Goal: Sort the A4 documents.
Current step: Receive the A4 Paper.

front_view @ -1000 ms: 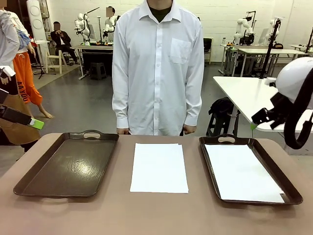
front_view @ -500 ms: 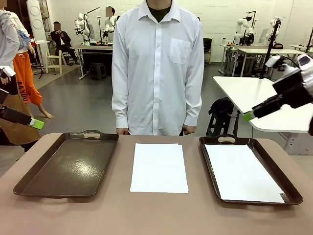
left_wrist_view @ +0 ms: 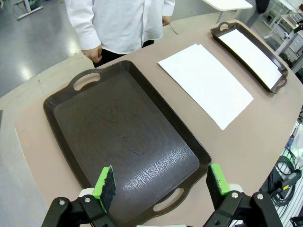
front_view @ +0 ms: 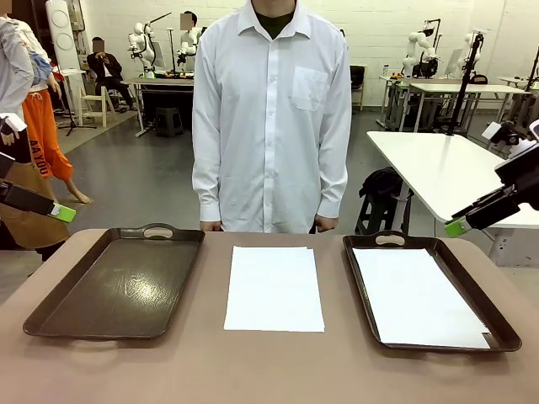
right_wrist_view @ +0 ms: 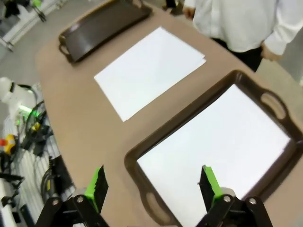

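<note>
Both hang spread and empty: the left end effector aimed at the bare left tray, the right end effector at the right tray holding more than one sheet. The other A4 documents lie at the middle of the counter, between the trays; thin flat paper could slip, crumple or lift doubled under a pinch. Nothing blocks them; a person stands at the far edge.

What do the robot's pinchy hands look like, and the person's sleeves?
The left gripper and right gripper each have two black fingers tipped with bright green pads, with silvery screws at the base. The person's sleeves are long and white.
</note>
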Robot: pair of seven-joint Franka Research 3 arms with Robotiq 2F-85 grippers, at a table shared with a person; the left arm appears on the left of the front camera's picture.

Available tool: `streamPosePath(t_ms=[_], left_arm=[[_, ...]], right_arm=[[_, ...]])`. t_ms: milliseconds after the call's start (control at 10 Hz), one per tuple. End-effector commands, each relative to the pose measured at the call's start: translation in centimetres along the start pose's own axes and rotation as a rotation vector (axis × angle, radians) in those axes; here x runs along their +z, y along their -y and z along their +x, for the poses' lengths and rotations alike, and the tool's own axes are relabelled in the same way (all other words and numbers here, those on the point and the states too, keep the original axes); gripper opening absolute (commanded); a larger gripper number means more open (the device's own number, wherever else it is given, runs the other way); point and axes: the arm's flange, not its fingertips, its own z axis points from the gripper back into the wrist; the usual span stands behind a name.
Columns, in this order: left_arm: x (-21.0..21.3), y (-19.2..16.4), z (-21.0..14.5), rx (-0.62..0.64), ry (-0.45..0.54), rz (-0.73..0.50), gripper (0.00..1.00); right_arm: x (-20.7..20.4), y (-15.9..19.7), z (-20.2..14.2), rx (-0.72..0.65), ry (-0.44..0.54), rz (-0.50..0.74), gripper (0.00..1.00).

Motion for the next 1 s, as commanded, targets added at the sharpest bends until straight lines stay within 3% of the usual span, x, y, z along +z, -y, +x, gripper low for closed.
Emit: streamPosePath(t_ms=[0, 900], left_arm=[[-0.14, -0.22, -0.19, -0.012, 0.012, -0.019, 1.00], [-0.14, -0.22, -0.19, -0.012, 0.012, -0.019, 1.00]], right_arm=[[1.01, -0.59, 0.77, 0.018, -0.033, 0.018, 1.00], [1.63, -0.78, 0.57, 0.014, -0.002, 0.003, 1.00]])
